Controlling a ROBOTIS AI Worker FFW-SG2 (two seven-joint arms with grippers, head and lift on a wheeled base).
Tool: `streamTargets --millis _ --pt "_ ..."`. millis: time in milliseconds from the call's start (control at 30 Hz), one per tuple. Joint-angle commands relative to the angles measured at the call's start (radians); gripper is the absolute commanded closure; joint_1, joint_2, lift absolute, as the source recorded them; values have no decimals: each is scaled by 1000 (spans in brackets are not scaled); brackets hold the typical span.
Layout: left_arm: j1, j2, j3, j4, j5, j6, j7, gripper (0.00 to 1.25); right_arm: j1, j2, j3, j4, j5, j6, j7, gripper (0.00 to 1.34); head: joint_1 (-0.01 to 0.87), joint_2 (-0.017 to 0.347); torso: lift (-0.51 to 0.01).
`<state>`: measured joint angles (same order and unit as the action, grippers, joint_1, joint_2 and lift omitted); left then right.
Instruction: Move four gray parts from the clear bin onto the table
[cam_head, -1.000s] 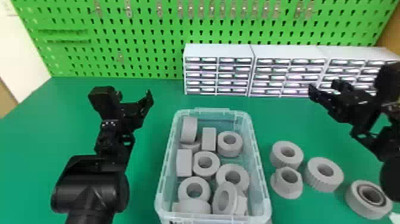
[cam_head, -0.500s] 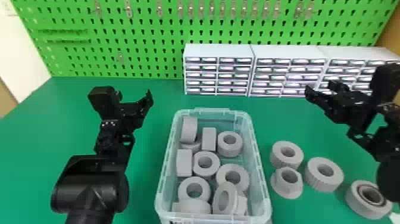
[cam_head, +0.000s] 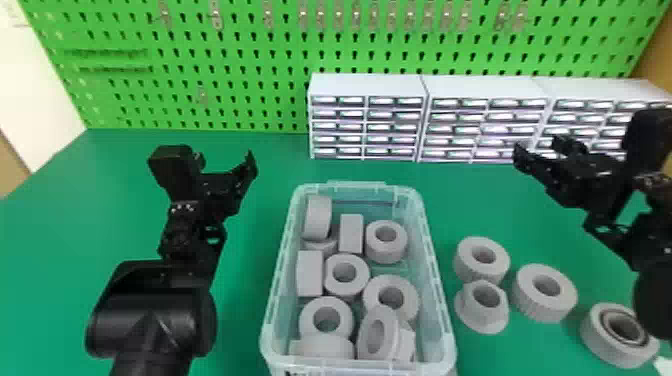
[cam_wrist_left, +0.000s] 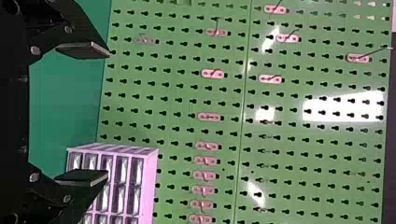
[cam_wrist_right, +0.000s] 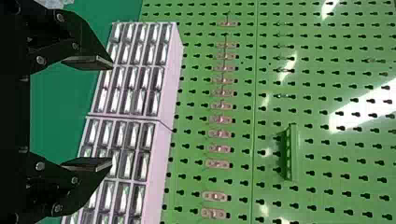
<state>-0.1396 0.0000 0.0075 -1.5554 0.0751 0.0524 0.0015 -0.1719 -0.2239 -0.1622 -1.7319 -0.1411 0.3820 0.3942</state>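
My left gripper (cam_head: 225, 162) is over the table left of the clear bin (cam_head: 276, 300), open and holding nothing. In the left wrist view the left gripper (cam_wrist_left: 108, 113) has its fingers wide apart. My right gripper (cam_head: 542, 146), also open and without a part, hangs at the right, beyond the gray parts on the table; the right wrist view has the right gripper (cam_wrist_right: 112, 113) with parted fingers. Several gray parts lie in the bin, among them a ring (cam_head: 346, 274) and a block (cam_head: 351, 232). Right of the bin rest a gray ring (cam_head: 532, 295), a flanged part (cam_head: 482, 317) and others.
White drawer cabinets (cam_head: 370, 86) line the back of the green table (cam_head: 50, 240), before a green pegboard (cam_head: 250, 95). A gray ring with a darker inner ring (cam_head: 597, 340) lies near the right arm.
The right gripper has shifted slightly to the left, with its arm now angled a little differently. My left arm and the gray parts have stayed put.
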Motion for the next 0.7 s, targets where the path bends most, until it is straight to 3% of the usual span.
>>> streamTargets --millis 0,667 --pt "0 -3 -1 2 0 -2 0 349 0 1 0 0 -2 0 0 525 693 72 -52" --pt "0 -3 -1 5 0 -9 0 349 0 8 1 0 -2 5 0 525 693 72 -52"
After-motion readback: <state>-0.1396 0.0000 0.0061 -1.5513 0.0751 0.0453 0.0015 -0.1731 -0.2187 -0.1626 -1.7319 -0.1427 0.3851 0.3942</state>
